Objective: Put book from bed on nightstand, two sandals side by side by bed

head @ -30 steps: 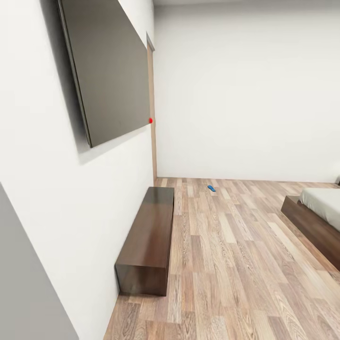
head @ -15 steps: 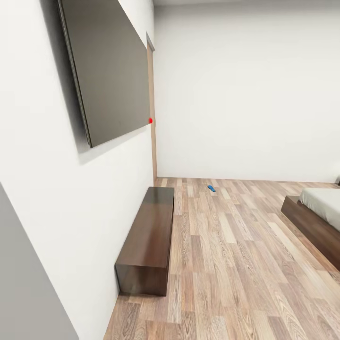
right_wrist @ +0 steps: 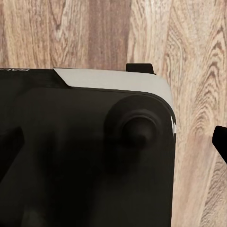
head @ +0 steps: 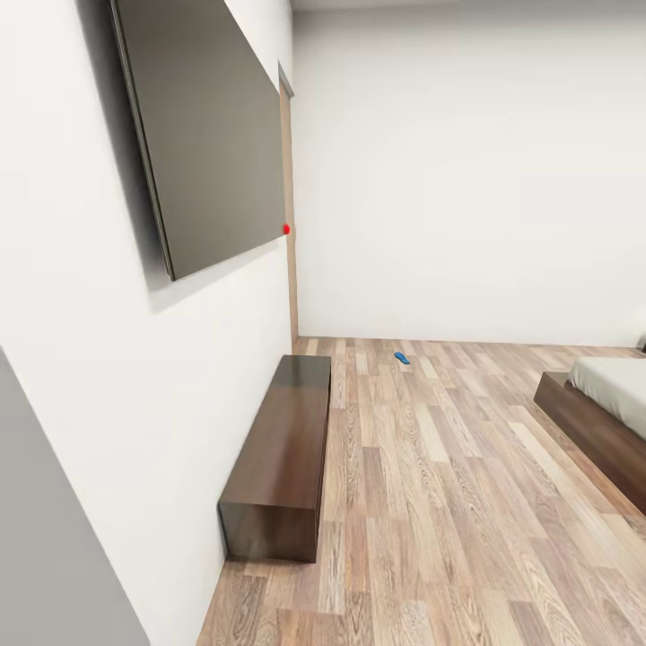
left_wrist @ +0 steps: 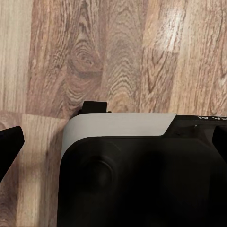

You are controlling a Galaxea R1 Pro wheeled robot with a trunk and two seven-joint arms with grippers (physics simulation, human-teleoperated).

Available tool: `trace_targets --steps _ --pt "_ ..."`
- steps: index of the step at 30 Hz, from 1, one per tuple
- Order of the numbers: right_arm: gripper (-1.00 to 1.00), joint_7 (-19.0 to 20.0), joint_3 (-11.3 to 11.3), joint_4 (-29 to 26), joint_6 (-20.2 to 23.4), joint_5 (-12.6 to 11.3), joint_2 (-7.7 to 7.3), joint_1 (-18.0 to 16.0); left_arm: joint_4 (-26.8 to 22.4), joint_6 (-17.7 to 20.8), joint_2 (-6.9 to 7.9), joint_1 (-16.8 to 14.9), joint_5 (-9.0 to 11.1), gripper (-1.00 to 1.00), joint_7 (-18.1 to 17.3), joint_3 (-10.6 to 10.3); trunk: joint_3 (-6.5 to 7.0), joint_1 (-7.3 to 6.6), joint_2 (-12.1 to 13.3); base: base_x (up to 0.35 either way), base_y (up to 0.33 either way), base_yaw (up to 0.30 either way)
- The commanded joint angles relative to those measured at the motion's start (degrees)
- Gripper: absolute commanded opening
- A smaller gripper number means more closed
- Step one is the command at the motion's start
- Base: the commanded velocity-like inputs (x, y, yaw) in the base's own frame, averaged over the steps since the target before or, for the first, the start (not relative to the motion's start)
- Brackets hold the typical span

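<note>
Where the head view looks into the bedroom: white walls [head: 467,179] and a light-brown wood-plank floor [head: 431,484]. On the left wall, a large dark flat panel [head: 206,135], a small red dot [head: 286,229] at its far lower corner. Below it, against that wall, a long low dark-wood bench [head: 283,449]. Far across the floor, near the back wall, one small bright-blue sandal [head: 401,357] lying flat, well apart from the bench and from the bed [head: 601,413]. At the right edge, a corner of the bed: dark-brown platform frame, light-grey mattress on top.

Left wrist view: plank floor beneath a black and white robot body [left_wrist: 142,175]; dark finger [left_wrist: 9,144] tips of the left gripper at the picture's edges, spread wide apart, nothing between them but that body and floor.

Right wrist view: the same black and white body, plank floor around it; two dark finger [right_wrist: 220,142] tips of the right gripper at the edges, spread wide apart.
</note>
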Motion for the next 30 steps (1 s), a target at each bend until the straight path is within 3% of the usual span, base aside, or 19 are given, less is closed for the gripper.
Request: trace_targets --steps 1,30 --pt "1.00 0.14 -0.02 0.06 -0.20 -0.04 0.00 -0.04 0.05 -0.18 -0.02 -0.04 0.10 1.00 -0.08 0.29 -0.06 0.00 -0.03 0.000 0.000 0.000" --pt "1.00 0.14 -0.02 0.06 -0.20 -0.04 0.00 -0.04 0.05 -0.18 -0.02 -0.04 0.10 1.00 -0.08 0.29 -0.05 0.00 -0.03 0.000 0.000 0.000"
